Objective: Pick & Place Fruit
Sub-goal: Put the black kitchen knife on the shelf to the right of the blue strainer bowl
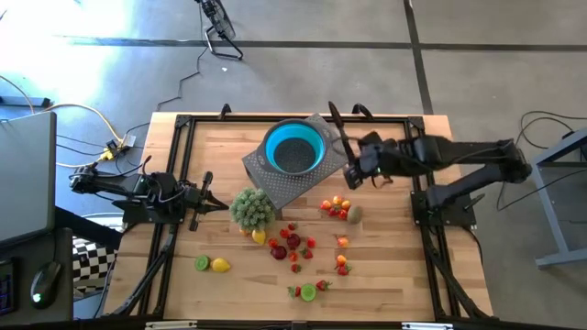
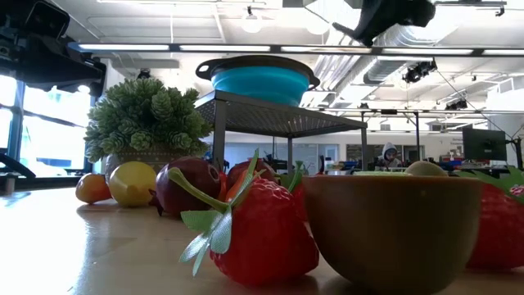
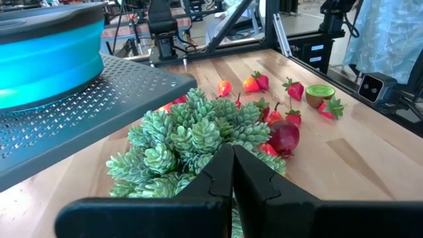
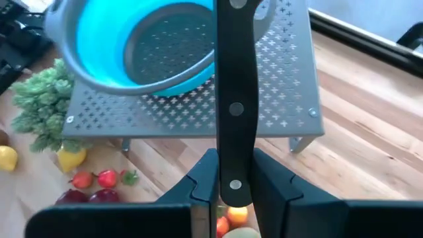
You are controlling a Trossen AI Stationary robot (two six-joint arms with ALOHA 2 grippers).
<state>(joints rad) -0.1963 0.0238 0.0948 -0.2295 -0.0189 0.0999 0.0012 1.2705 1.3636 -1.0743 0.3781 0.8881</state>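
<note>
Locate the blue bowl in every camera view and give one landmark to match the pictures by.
High view: blue bowl at top centre, on the perforated metal stand.
Low view: upper centre, on top of the stand.
Left wrist view: upper left corner, cut off by the edge.
Right wrist view: upper left, behind the knife handle.
Shared landmark: the green plant beside the stand.

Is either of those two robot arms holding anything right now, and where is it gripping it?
Yes. The right tool clamps a black-handled knife by its riveted handle, near the end. The left tool is shut on nothing.
</note>
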